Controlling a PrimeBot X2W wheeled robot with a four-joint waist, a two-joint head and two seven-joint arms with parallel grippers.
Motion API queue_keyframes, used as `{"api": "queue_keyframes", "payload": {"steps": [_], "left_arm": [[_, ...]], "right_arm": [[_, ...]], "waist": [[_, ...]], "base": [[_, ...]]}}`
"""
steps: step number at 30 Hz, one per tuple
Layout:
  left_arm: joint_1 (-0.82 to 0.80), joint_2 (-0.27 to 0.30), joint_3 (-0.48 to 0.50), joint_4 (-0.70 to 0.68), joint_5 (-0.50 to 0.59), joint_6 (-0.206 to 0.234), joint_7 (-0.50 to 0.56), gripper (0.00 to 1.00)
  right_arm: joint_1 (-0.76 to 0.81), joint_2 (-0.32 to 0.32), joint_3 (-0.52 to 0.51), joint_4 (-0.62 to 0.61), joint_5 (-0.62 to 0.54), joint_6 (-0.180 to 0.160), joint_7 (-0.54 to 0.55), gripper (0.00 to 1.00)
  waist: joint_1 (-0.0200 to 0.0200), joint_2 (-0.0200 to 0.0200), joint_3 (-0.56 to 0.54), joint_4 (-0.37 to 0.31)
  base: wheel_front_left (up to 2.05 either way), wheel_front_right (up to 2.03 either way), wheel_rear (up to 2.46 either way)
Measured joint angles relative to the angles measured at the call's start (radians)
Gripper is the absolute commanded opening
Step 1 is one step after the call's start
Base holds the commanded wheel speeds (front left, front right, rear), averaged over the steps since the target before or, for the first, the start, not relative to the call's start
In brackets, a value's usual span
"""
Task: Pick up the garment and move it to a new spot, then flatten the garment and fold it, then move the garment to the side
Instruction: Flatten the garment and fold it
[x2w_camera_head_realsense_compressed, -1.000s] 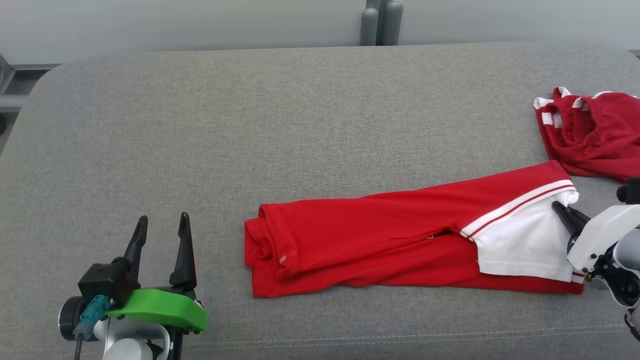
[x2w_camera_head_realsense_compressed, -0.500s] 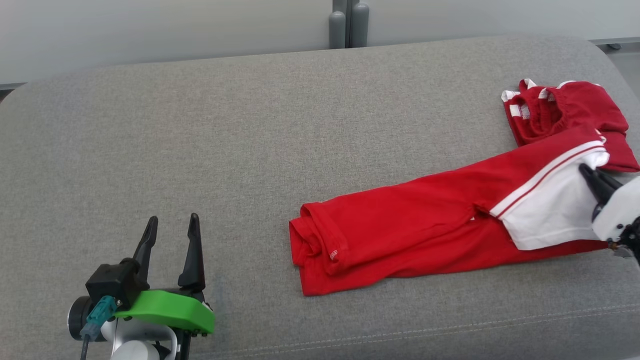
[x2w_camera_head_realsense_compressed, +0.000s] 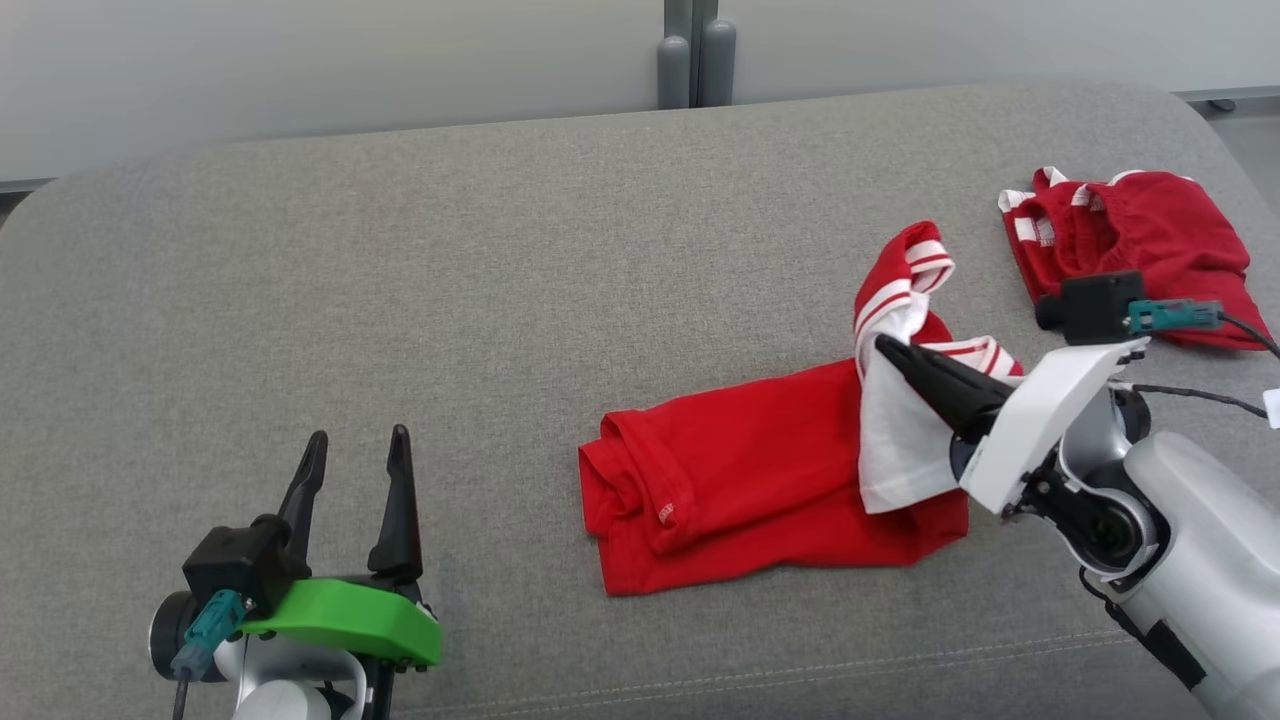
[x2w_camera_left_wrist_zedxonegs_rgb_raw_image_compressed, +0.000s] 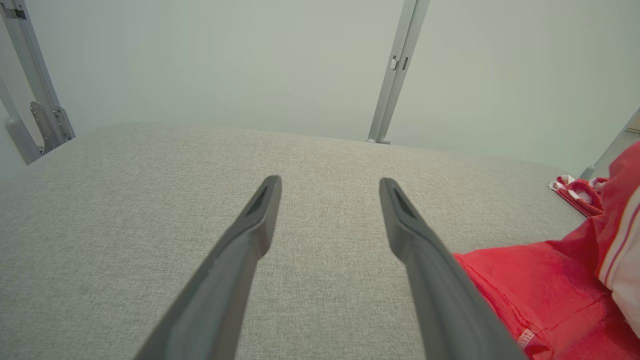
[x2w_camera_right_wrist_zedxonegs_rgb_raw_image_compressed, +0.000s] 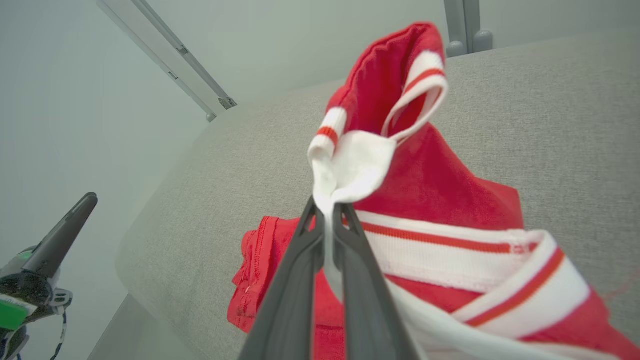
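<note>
Right hand (x2w_camera_head_realsense_compressed: 880, 345) is clamped shut on the white sleeve end (x2w_camera_head_realsense_compressed: 900, 450) of the red shirt (x2w_camera_head_realsense_compressed: 760, 460), its two dark fingers pressed together with the cloth pinched between them near the tips. That end is lifted clear of the grey fabric-covered worktop (x2w_camera_head_realsense_compressed: 500, 250), and a striped cuff (x2w_camera_head_realsense_compressed: 915, 265) flops over just above the fingertips. The rest of the shirt lies in a long folded strip on the worktop below and ahead of the hand, its far hem bunched. The step looks like folding this end over the shirt's body. To do it well, the hand would probably carry the end low and straight along the strip toward the hem, letting the cloth drape rather than drag, and set the edges square before letting go. A pale forearm (x2w_camera_head_realsense_compressed: 1190, 540) reaches in from behind the hand, the wrist bent so the fingers point forward and slightly down. A second red garment (x2w_camera_head_realsense_compressed: 1150, 230) lies apart, off behind the wrist. Left hand (x2w_camera_head_realsense_compressed: 358, 438) sits well beyond the shirt's hem, fingers spread apart and empty.
</note>
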Motion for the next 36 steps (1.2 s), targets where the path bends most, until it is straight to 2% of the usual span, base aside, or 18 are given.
{"api": "queue_keyframes", "payload": {"steps": [8, 15, 22, 29, 36], "left_arm": [[0.000, -0.010, -0.007, 0.003, -0.003, 0.000, 0.002, 1.00], [0.000, -0.015, -0.025, 0.006, -0.013, 0.000, 0.002, 1.00], [0.000, -0.022, -0.040, 0.011, -0.019, 0.000, 0.002, 1.00], [-0.001, -0.027, -0.062, 0.029, -0.030, -0.002, 0.002, 1.00], [-0.002, -0.031, -0.061, 0.051, -0.040, -0.002, 0.002, 1.00]], "right_arm": [[0.000, 0.062, 0.075, -0.017, -0.003, 0.000, 0.034, 0.00], [0.000, 0.156, 0.111, 0.058, -0.012, -0.005, 0.053, 0.00], [-0.040, 0.214, 0.150, 0.163, -0.064, -0.049, 0.067, 0.00], [-0.108, 0.234, 0.196, 0.287, -0.139, -0.101, 0.102, 0.00], [-0.170, 0.279, 0.281, 0.382, -0.226, -0.118, 0.141, 0.00]], "waist": [[0.0000, 0.0000, -0.013, 0.023], [0.0000, 0.0000, -0.019, 0.059], [0.0000, 0.0000, -0.017, 0.101], [0.0000, 0.0000, -0.013, 0.144], [0.0000, 0.0000, -0.026, 0.176]], "base": [[0.00, 0.00, 0.00], [0.00, 0.00, 0.00], [0.00, 0.00, 0.00], [0.00, 0.00, 0.00], [0.00, 0.00, 0.00]]}}
